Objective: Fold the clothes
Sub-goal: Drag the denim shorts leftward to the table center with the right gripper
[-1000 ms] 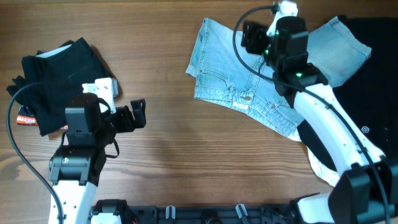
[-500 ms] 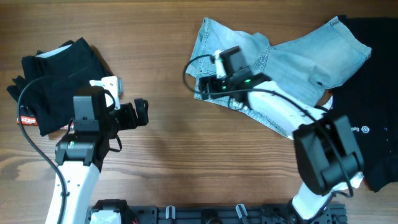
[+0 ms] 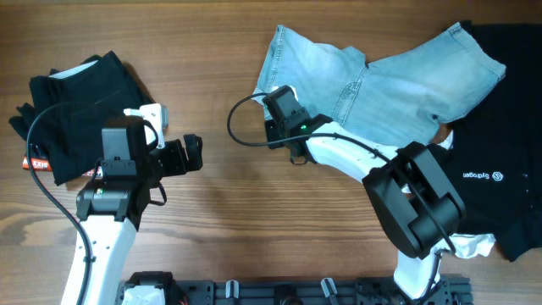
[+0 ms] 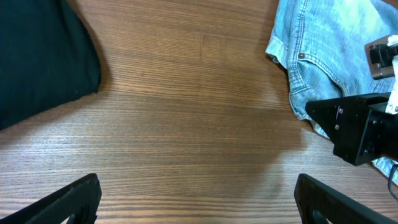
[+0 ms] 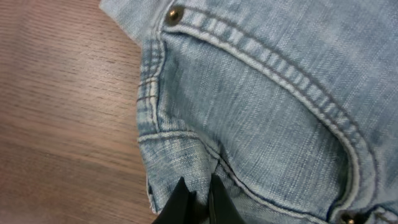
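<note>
Denim shorts [image 5: 267, 106] in closed right gripper [image 5: 199, 196]

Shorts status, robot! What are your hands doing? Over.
Left gripper open, over bare table. Right gripper shut on edge of denim shorts. Shorts rumpled, not yet folded. Black garment alongside.

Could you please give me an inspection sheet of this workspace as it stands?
Surface: wooden table, no marks seen.
Job's things: denim shorts spread out upper right; black garment bundled at left; printed black garment at right edge.
Clutter: nothing seen.
Grippers: left gripper open over wood; right gripper fingers nearly together, apparently pinching the shorts' edge.
Cables: black cable beside left arm; cable loop by right wrist.
Surroundings: nothing seen.
</note>
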`<state>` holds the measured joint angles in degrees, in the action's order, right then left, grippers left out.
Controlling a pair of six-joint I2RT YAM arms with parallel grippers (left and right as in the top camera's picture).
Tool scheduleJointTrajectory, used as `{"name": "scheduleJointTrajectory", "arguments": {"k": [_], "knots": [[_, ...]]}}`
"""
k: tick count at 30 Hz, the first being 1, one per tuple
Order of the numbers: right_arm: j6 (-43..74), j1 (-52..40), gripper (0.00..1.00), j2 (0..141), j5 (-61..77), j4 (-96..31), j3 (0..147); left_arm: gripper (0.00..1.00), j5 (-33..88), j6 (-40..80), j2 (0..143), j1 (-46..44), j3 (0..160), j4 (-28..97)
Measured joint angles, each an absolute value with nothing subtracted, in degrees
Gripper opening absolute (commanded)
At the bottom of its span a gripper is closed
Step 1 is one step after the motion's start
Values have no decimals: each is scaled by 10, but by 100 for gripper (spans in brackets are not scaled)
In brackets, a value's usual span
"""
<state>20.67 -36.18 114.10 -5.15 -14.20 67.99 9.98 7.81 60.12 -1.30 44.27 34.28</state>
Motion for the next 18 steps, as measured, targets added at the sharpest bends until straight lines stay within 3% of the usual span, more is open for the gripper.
{"name": "scheduleJointTrajectory", "arguments": {"k": [4, 9, 14, 16, 18], "knots": [[199, -379, 17, 1126, 105, -159, 678, 100, 97, 78, 601, -13, 443, 323], [199, -475, 57, 1047, 158, -167, 676, 100, 84, 79, 601, -13, 443, 286], [217, -450, 64, 1013, 82, -219, 676, 100, 100, 92, 601, -13, 443, 290], [220, -410, 78, 1003, 48, -243, 676, 100, 125, 98, 604, -13, 443, 301], [221, -368, 79, 976, 28, -253, 676, 100, 143, 113, 622, -13, 443, 307]]}}
